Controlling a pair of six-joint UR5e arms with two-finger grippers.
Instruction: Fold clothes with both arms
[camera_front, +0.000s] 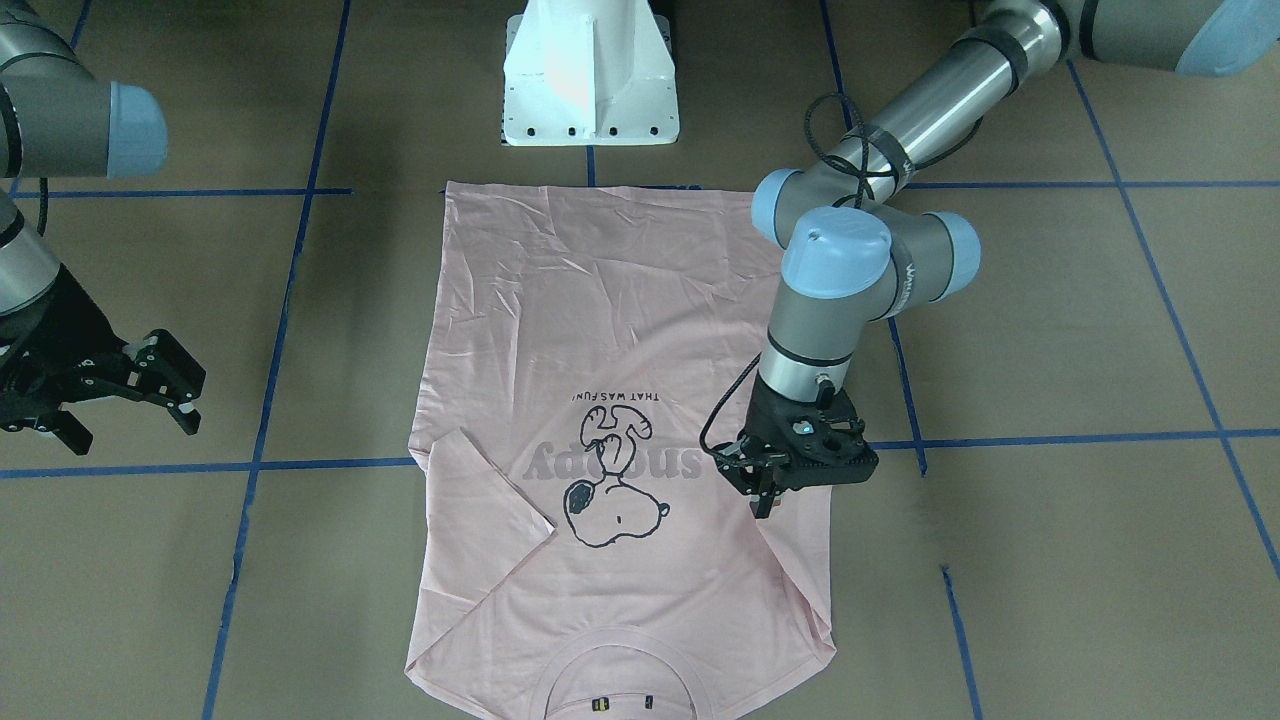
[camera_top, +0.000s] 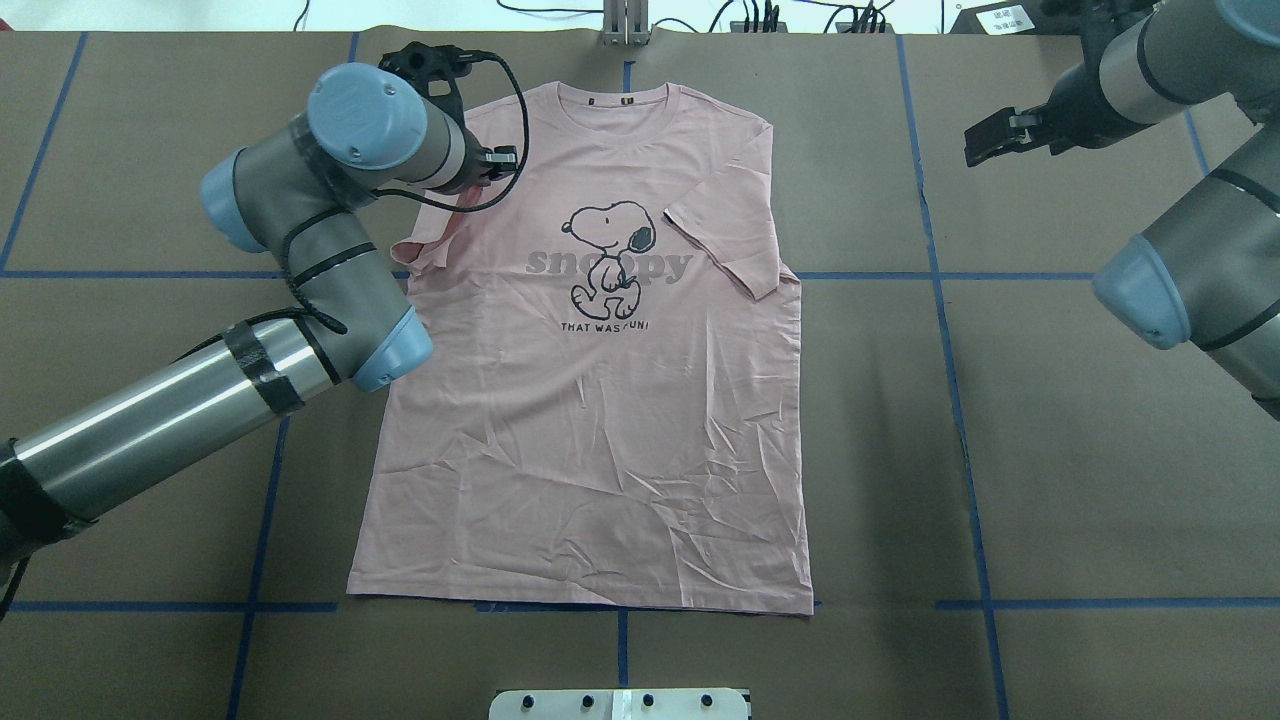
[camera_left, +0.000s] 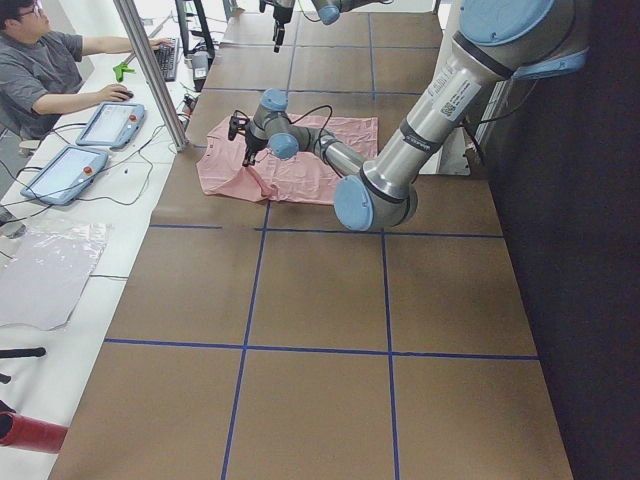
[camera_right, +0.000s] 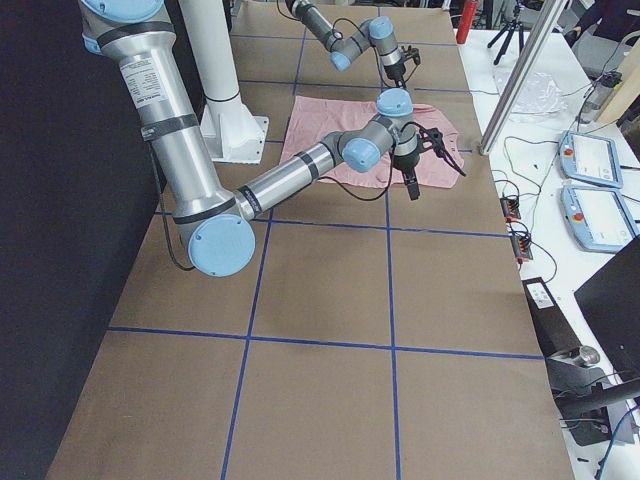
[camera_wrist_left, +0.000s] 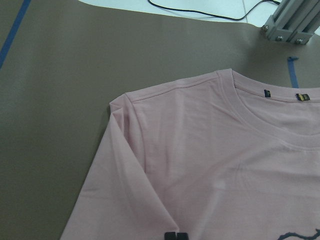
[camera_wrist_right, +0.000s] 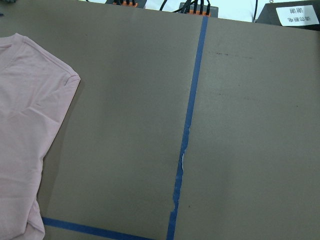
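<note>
The pale pink T-shirt (camera_top: 600, 450) lies flat on the brown table, print up, collar (camera_wrist_left: 250, 107) toward the far edge. My left gripper (camera_front: 765, 500) is shut on its left sleeve and holds that fabric lifted above the shirt body; in the left wrist view the fingertips (camera_wrist_left: 175, 235) are pinched together at the cloth. The other sleeve (camera_top: 725, 235) is folded inward over the chest. My right gripper (camera_front: 135, 435) hovers open and empty beside the shirt, well off the cloth. The right wrist view shows only the shirt's shoulder edge (camera_wrist_right: 30, 100) and table.
The white pedestal base (camera_front: 590, 80) stands at the robot's side of the table. Blue tape lines (camera_top: 940, 300) cross the brown surface. A person (camera_left: 40, 70) sits at a side desk with tablets (camera_left: 110, 122) past an aluminium post (camera_left: 150, 70).
</note>
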